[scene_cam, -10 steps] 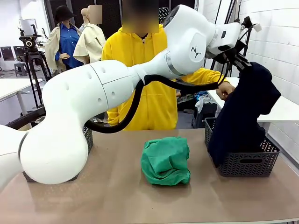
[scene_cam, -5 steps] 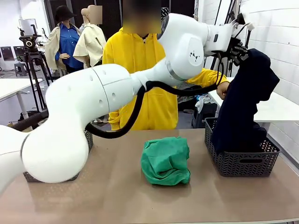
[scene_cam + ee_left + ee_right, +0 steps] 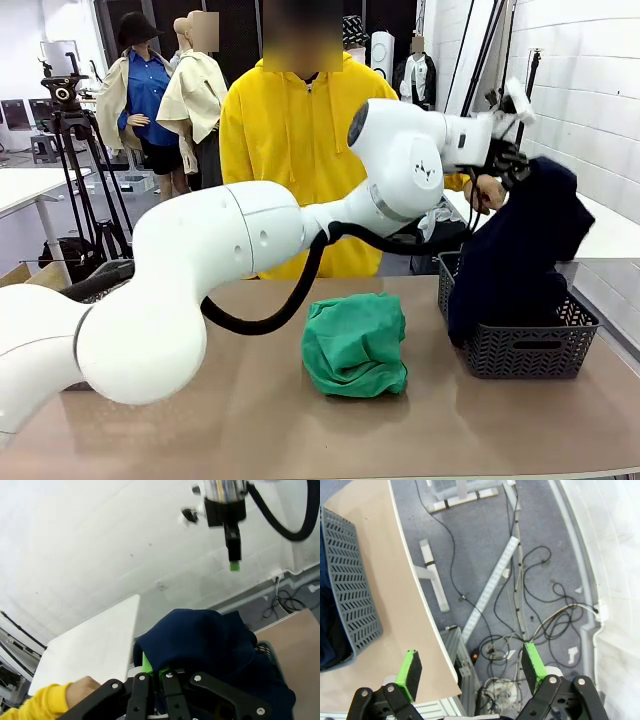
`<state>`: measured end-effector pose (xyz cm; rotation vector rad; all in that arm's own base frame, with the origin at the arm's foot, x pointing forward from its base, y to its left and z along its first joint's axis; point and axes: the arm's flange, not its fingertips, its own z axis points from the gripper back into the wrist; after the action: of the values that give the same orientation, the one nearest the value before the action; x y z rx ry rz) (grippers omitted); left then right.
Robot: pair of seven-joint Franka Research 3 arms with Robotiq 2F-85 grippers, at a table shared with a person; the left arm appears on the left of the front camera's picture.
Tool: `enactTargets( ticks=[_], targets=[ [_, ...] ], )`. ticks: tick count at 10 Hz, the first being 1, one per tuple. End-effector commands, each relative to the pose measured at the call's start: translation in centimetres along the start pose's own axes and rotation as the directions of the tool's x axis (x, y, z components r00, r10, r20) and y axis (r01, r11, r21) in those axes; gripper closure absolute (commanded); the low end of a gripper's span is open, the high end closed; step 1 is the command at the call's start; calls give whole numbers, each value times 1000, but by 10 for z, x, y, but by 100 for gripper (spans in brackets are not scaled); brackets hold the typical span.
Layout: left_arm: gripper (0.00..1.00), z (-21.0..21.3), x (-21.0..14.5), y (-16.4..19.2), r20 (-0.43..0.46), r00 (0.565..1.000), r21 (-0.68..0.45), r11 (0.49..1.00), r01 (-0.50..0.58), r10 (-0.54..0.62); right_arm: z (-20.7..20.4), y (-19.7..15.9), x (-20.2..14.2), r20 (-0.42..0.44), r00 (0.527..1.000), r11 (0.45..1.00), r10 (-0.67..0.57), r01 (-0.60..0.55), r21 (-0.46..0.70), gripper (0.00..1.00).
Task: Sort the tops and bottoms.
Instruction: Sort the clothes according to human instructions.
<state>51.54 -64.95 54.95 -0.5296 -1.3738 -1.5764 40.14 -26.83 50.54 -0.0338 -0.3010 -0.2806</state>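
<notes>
Lab: tripod (image 3: 72, 140), floor cables (image 3: 519, 587).

Bright, even light, a soft shadow under the green garment (image 3: 355, 345), wrist views warped at edges.

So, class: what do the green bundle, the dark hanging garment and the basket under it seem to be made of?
Green bundle: soft matte cloth, perhaps knit cotton; it slumps in rounded folds.
Navy garment: thicker matte fabric, possibly fleece; it drapes in heavy folds.
Grey basket: rigid moulded plastic, apparently; regular cut-out lattice walls.
</notes>
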Motion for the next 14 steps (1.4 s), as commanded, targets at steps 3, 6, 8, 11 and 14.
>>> enactTargets(
  ticks=[3, 6, 8, 11, 14],
  targets=[
    [100, -190, -20, 76, -151, 987, -177, 981, -75, 48, -1, -1, -1, -1, 1000, 1000, 13, -13, 0, 0],
    [100, -212, -53, 40, -361, 932, -224, 973, -52, -34, -1, -1, -1, -1, 1000, 1000, 13, -13, 0, 0],
    [100, -216, -67, 15, -424, 903, -254, 966, -47, -68, -1, -1, -1, -1, 1000, 1000, 13, -13, 0, 0],
    [100, -216, -71, -4, -452, 887, -325, 944, -60, -99, -1, -1, -1, -1, 1000, 1000, 13, -13, 0, 0],
    [100, -208, -67, -2, -447, 892, -299, 950, -88, -58, -1, -1, -1, -1, 1000, 1000, 13, -13, 0, 0]
  ],
)
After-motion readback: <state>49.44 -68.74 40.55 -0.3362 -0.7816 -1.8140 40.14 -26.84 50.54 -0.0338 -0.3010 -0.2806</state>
